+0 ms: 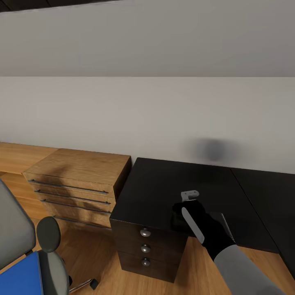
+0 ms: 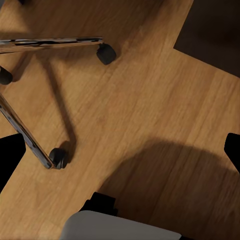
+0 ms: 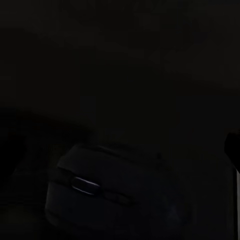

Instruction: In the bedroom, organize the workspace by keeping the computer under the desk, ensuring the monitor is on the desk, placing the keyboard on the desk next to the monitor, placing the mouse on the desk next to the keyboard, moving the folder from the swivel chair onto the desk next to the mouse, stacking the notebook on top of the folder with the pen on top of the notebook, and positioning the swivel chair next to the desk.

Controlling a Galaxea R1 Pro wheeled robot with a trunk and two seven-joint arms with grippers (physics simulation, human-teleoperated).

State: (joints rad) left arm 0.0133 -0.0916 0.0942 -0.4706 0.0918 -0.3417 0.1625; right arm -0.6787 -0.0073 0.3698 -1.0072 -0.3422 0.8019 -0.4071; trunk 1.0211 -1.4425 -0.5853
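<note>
**Mouse on the black desk, under the right gripper**

Mouse (image 3: 107,195) lies on the dark top of the desk (image 1: 164,184), seen dimly in the right wrist view as a rounded shape with a small scroll wheel. In the head view the right gripper (image 1: 189,200) reaches over the near part of the desk, above the dark drawer unit (image 1: 145,250) with its three round knobs. The right wrist view shows the tips of both fingers well apart at the two edges of the picture, so the jaws stand wide and hold nothing; whether they touch the mouse I cannot tell.

To the left of the desk stands a light-wood dresser (image 1: 78,180) against the pale wall (image 1: 147,114). At the lower left corner of the head view is the swivel chair (image 1: 16,229), grey with a black armrest, and the blue folder (image 1: 20,276) lies on its seat.

The left wrist view looks down on the wooden floor (image 2: 150,110), the chair's chrome legs and black casters. The left gripper (image 2: 120,150) has its fingertips far apart at the picture's edges, empty.
</note>
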